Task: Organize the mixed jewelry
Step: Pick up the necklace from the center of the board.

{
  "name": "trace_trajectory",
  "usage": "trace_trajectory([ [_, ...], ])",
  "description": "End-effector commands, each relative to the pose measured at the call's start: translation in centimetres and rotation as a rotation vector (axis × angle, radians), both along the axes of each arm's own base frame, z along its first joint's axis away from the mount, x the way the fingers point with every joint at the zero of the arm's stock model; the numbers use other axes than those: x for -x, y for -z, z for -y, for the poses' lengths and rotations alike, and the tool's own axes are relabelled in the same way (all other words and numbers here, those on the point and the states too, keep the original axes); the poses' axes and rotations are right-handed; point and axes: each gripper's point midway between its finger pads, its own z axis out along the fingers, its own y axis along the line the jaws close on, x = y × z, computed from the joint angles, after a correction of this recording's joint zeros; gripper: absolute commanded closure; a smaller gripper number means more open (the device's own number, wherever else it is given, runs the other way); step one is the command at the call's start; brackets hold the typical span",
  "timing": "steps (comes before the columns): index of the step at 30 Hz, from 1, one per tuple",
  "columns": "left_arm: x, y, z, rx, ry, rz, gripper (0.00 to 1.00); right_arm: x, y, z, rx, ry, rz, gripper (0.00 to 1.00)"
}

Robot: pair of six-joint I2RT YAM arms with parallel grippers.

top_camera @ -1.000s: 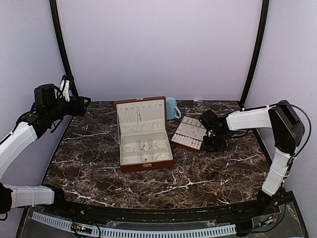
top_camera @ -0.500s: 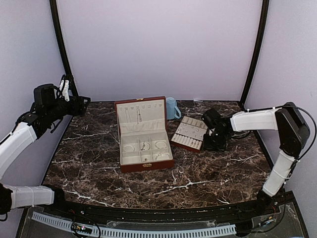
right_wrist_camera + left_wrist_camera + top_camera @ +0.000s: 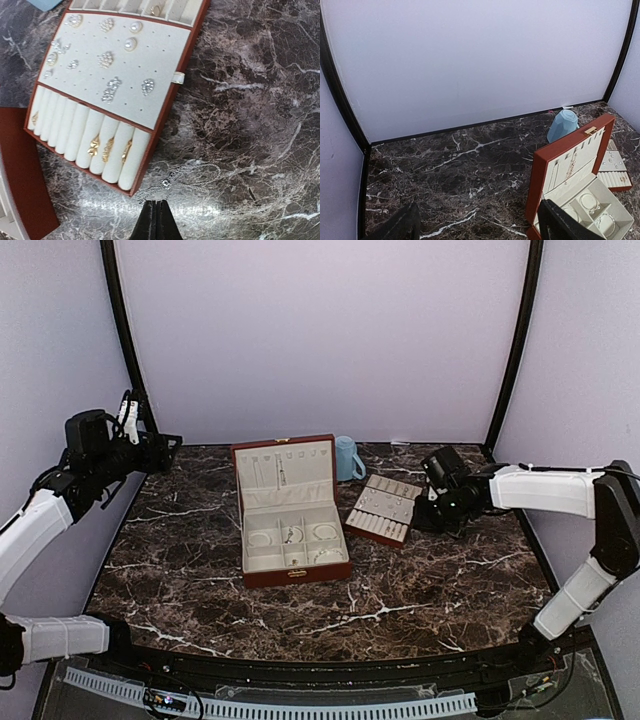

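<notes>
A thin silver chain with a small stone stretches out from the tips of my right gripper, which is shut on its left end, just off the corner of the cream slotted tray. That tray carries sparkly studs, pearls and gold rings. From above, the right gripper hovers right of the tray. The reddish-brown box stands open, with silver hoops in its compartments. My left gripper is open and raised at the far left, with nothing between its fingers.
A light blue mug stands behind the box's lid, close to the back wall, and also shows in the left wrist view. Dark marble tabletop spreads left of the box and along the front. Black frame posts rise at both back corners.
My right gripper has risen a little from the tabletop and is still just right of the tray. The left arm has barely moved.
</notes>
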Motion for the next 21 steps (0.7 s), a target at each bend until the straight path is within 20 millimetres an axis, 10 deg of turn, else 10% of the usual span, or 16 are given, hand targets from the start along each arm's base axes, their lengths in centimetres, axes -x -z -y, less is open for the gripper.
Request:
trace_trajectory([
  [1, 0.6, -1.1, 1.0, -0.014, 0.075, 0.070, 0.18, -0.7, -3.5, -1.9, -0.126, -0.050, 0.123, 1.00],
  [21, 7.4, -0.5, 16.6, 0.171, 0.567, 0.174, 0.23, -0.4, -14.1, -8.7, -0.540, -0.343, 0.431, 1.00],
])
